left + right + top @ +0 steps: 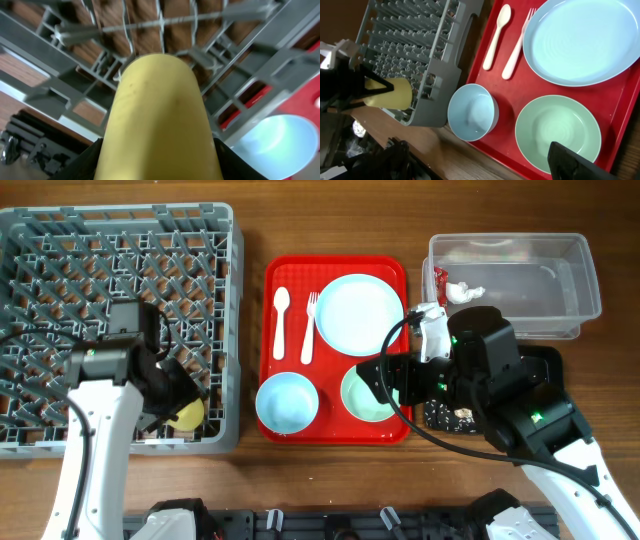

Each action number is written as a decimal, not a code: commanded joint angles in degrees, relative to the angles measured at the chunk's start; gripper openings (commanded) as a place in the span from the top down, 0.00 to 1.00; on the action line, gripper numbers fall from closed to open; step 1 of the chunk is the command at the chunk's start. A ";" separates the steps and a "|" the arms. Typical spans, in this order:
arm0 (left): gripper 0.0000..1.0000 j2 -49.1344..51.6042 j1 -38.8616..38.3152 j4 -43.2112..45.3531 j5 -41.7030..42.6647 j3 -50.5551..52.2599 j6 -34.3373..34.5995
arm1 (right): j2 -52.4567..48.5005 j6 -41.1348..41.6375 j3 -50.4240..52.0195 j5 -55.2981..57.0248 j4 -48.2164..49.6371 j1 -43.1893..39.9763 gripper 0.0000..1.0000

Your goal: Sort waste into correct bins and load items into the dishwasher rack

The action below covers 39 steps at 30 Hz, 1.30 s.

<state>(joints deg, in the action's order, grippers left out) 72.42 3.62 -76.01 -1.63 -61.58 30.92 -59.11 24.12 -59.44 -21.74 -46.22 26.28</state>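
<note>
Yellow cup [159, 110] in the firm grip of the left claw [159, 167], at the rack [120, 240] corner.

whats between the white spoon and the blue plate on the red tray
The white fork lies between the white spoon and the pale blue plate, on the red tray. The overhead view shows it; so does the right wrist view.

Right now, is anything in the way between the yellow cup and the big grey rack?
No, nothing visible. The left gripper holds the yellow cup inside the rack walls, in the corner near the red tray. Only the rack's own grid and pegs face it. Whether it touches them, I cannot tell.
</note>
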 commanded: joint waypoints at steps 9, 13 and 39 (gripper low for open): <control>0.06 0.66 -0.72 -1.79 5.27 -5.35 -0.46 | 0.50 -1.51 -0.57 1.16 -0.70 0.28 0.10; 0.08 -1.27 -0.74 -3.61 6.84 -8.83 -0.74 | 0.50 -1.44 -0.57 1.20 -0.98 0.28 0.10; 0.00 -10.80 -16.90 5.92 11.21 -15.63 -18.53 | 0.72 7.63 -22.62 29.59 -16.00 7.56 0.00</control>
<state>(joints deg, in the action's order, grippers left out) 60.40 -12.88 -70.08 8.91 -76.71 13.74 -59.09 30.61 -81.87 7.70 -62.50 33.56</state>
